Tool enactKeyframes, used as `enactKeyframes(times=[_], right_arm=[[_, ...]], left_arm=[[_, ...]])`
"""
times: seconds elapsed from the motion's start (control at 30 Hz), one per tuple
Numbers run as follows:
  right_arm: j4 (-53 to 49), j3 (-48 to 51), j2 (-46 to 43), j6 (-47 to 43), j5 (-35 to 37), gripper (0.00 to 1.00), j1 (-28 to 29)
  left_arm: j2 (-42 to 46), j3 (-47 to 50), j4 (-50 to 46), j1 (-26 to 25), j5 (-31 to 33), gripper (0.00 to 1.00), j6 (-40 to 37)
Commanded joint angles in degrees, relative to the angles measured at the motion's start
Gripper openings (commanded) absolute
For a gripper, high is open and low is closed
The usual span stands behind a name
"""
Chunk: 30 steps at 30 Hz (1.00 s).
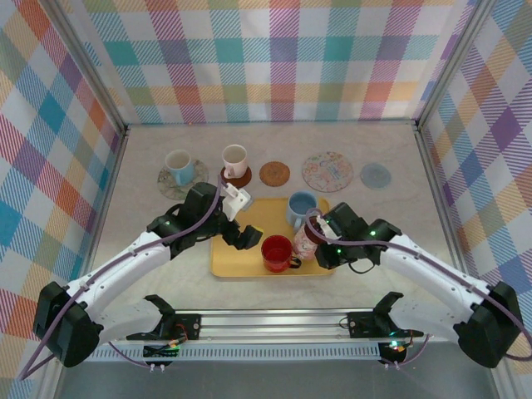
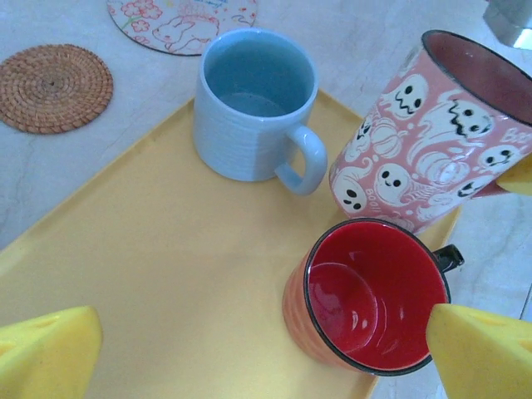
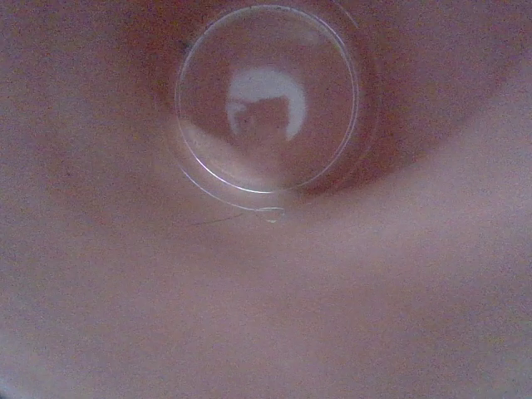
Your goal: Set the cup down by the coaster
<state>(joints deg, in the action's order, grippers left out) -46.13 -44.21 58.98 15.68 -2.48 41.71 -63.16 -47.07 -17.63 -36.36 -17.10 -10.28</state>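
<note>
A pink ghost-patterned cup (image 1: 305, 239) leans at the right edge of the yellow tray (image 1: 237, 262), and my right gripper (image 1: 322, 246) is shut on its handle. The right wrist view looks straight down into that cup's glossy inside (image 3: 266, 108). In the left wrist view the pink cup (image 2: 424, 141) tilts, with one yellow pad (image 2: 519, 179) against its handle. My left gripper (image 1: 241, 235) hangs open above the tray (image 2: 166, 249), holding nothing. A red cup (image 1: 276, 252) and a blue cup (image 1: 301, 208) stand on the tray. Three bare coasters lie behind: woven (image 1: 274, 174), floral (image 1: 327, 171) and blue-grey (image 1: 375, 175).
At the back left, a pale blue mug (image 1: 179, 166) and a cream cup (image 1: 235, 160) each sit on a coaster. Checked walls close in the table on three sides. The red cup (image 2: 374, 291) sits close to my left gripper's (image 2: 266, 357) right pad.
</note>
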Motion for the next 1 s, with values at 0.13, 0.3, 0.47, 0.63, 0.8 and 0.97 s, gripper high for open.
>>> enactKeyframes(times=[0.13,0.3,0.47,0.63,0.8,0.97], right_arm=[[5.95,-1.98,-6.58,-5.23,-2.96,0.00,0.30],[5.76,-4.70,-6.20,-6.87,-4.46,0.00,0.30],[6.57,-5.19,-6.31,-7.10,-7.58,0.00,0.30],[7.87,-6.01,-7.60,-8.40,-9.11,0.00,0.30],[8.03,-9.36,-6.32,-10.74,-8.32,0.00,0.30],[8.88,-13.34,-4.42,-13.24,-5.39,0.00,0.21]], left_arm=[[1.76,-1.59,4.29,-0.55,-1.47,1.00,2.37],[2.29,-2.83,6.51,-0.56,-2.06,1.00,4.56],[1.96,-2.97,6.22,-0.56,-2.14,1.00,4.81],[1.96,-3.61,6.18,-0.56,-1.73,1.00,5.23],[1.30,-5.65,6.20,-0.53,0.79,1.00,5.29],[0.10,-8.50,5.66,-0.54,3.61,1.00,5.27]])
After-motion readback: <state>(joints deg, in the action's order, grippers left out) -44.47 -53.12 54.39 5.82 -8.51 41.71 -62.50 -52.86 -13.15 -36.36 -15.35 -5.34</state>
